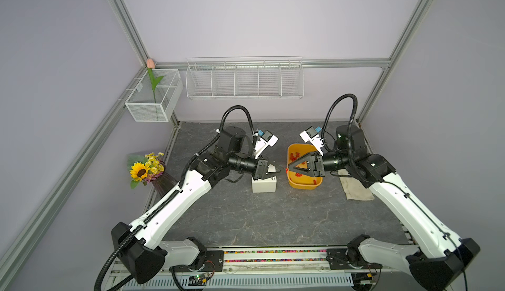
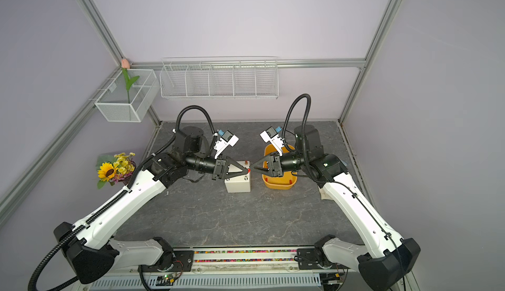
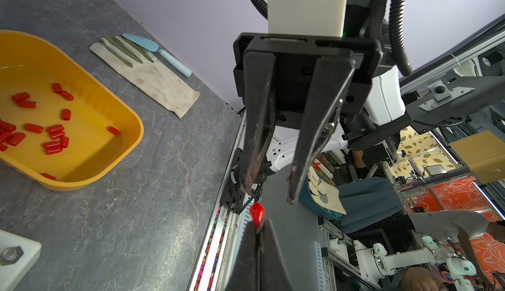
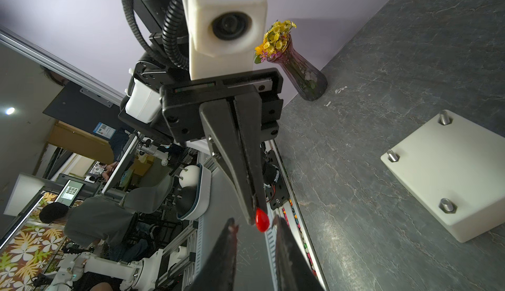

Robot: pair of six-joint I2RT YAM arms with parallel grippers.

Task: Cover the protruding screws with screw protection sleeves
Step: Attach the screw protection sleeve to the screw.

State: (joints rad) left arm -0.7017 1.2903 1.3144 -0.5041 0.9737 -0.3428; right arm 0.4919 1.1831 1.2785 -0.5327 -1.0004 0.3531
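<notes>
My left gripper (image 3: 258,228) is shut on a red screw protection sleeve (image 3: 257,212), which sticks out beyond its tips. It hangs in the air between the white box (image 1: 263,186) and the yellow tray (image 1: 303,186). My right gripper (image 4: 253,222) faces it tip to tip and stands open. The held sleeve (image 4: 262,221) lies between its fingers, closer to one of them. Three bare protruding screws (image 4: 447,205) show on the box top (image 4: 451,172). Several more sleeves (image 3: 54,136) lie in the tray (image 3: 131,123).
A dirty cloth (image 3: 153,79) with green tools and a blue spatula lies right of the tray. A vase of yellow flowers (image 1: 147,169) stands at the table's left edge. Wire baskets (image 1: 244,80) hang on the back wall.
</notes>
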